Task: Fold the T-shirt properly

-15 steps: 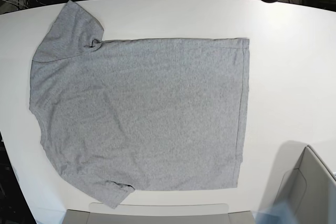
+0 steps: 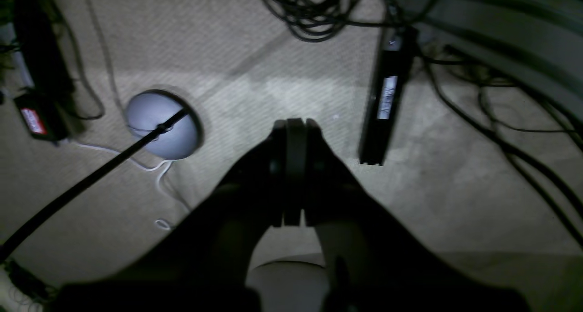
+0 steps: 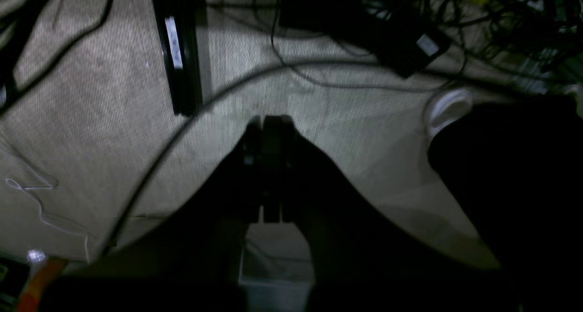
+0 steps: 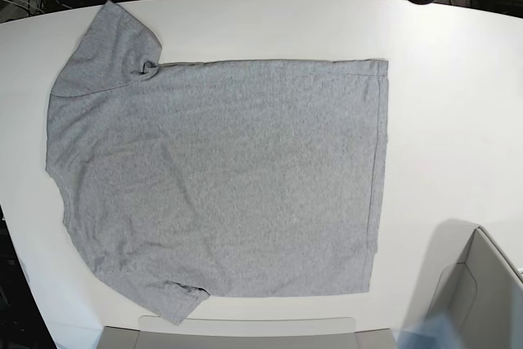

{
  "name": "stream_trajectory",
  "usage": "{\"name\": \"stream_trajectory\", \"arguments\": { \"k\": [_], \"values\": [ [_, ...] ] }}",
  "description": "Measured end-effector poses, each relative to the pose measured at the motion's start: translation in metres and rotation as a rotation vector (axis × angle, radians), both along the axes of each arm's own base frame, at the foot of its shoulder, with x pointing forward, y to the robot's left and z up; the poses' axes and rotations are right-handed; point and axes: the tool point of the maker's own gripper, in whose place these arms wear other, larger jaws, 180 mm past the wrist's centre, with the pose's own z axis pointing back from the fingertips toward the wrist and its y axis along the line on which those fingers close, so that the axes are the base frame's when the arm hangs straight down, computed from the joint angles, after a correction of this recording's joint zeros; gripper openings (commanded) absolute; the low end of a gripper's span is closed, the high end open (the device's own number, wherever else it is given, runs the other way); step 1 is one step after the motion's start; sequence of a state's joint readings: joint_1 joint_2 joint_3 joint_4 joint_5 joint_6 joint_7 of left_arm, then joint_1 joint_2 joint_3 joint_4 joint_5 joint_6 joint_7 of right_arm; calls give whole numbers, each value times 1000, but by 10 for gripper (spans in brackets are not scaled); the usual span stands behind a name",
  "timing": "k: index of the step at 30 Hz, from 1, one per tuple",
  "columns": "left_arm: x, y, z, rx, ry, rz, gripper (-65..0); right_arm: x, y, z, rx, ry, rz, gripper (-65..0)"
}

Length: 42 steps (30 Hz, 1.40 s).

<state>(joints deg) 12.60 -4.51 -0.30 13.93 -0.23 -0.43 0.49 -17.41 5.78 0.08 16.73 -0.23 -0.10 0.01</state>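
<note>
1. On the white table (image 4: 441, 79) the T-shirt (image 4: 221, 177) lies spread flat and unfolded, its plain heather-grey side up, no lettering showing.
2. Its hem runs down the right side of the base view; the shoulders and neck end lie toward the left edge of the table.
3. One short sleeve points to the far left corner, with a small pucker of cloth where it meets the body; the other sleeve reaches the near edge, its tip slightly folded.
4. The body is smooth apart from faint, shallow creases.
5. The left gripper (image 2: 295, 123) hangs over carpeted floor and cables, fingers pressed together on nothing.
6. The right gripper (image 3: 269, 120) likewise hangs over the floor, fingers together and empty.
</note>
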Motion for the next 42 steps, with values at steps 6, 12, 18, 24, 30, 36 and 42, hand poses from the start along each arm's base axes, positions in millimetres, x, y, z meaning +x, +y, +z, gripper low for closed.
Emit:
{"name": "stream_trajectory", "arguments": {
  "k": [6, 12, 18, 24, 30, 36, 42],
  "values": [
    [-27, 3, 4, 5, 35, -3, -649, -4, 2, 8, 11, -47, 15, -648],
    [-29, 19, 34, 29, -96, -45, -649, -38, 11, 37, 40, -83, 39, -648],
    [-41, 34, 66, 59, -153, -80, -649, -34, 29, 65, 85, -173, 27, -648],
    [-27, 32, 100, 55, -210, -96, -649, -31, 11, 112, 124, -251, -131, -648],
    [16, 36, 156, 61, -333, -147, -648, -2, 14, 166, 196, -371, -212, -647],
    [55, 32, 229, 65, -466, -202, -647, 52, -22, 234, 108, -596, -281, -647],
    [91, 19, 276, 52, -605, -234, -647, 100, -36, 291, 75, -775, -262, -592]
  ]
}}
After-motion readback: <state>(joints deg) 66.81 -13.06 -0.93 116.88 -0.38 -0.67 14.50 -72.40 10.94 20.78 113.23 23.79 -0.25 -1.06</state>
